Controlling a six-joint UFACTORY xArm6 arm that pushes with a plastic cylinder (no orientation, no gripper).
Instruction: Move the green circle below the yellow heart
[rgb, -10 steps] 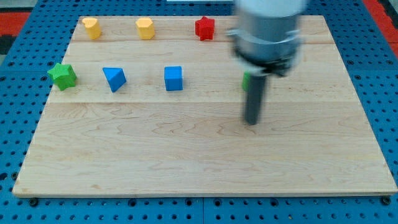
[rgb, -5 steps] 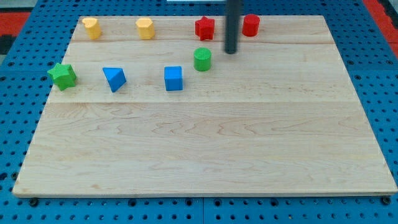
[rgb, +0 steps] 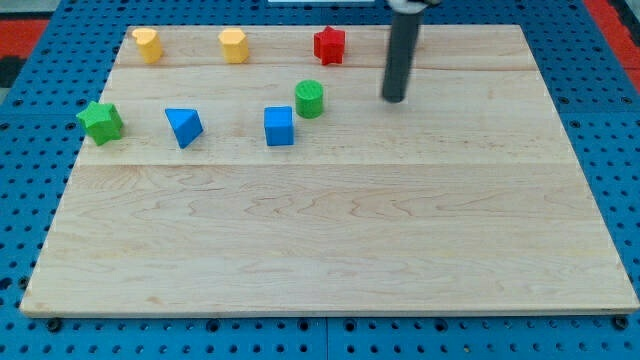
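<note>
**The blue blocks are in the way**

The green circle (rgb: 309, 98) sits to the view's left of my tip (rgb: 394, 99), with a clear gap between them. It has a long way to go. The yellow heart (rgb: 147, 44) is far off to the view's left of my tip, near the top corner of the board (rgb: 320, 250).

Here is what could go wrong. The blue cube (rgb: 279, 126) sits just beside the green circle, on its far side from my tip and a bit lower. A straight push to the left could bump the circle into that cube and shove it along. Next comes the blue triangle (rgb: 184, 126), which could get knocked too. The circle is round, so an off-centre push could make it slip off to one side.

The rod stands straight up, and its tip rests at board height. It is only a stick, with nothing to open or close. It holds nothing and touches no block.
</note>
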